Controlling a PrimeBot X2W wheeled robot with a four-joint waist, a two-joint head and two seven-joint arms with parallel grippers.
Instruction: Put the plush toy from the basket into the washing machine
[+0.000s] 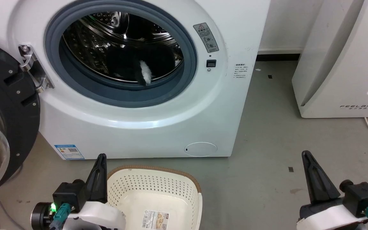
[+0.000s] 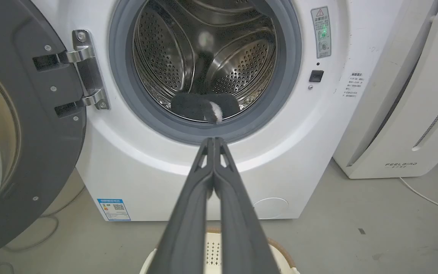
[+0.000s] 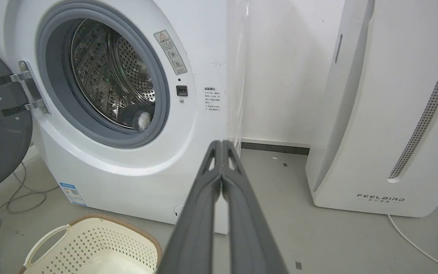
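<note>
The plush toy (image 1: 137,65) lies at the front of the drum (image 1: 107,30) of the washing machine (image 1: 133,131), just behind the door seal (image 1: 123,95), while the left claw (image 1: 101,157), by the rim of the basket (image 1: 171,174), and the right claw (image 1: 305,154) are both closed on nothing.

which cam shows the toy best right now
Head view: it looks down into the drum, so the toy appears largest, black fur with a white patch. The left wrist view shows it smaller, low behind the seal. The right wrist view catches a small part at an angle.
</note>
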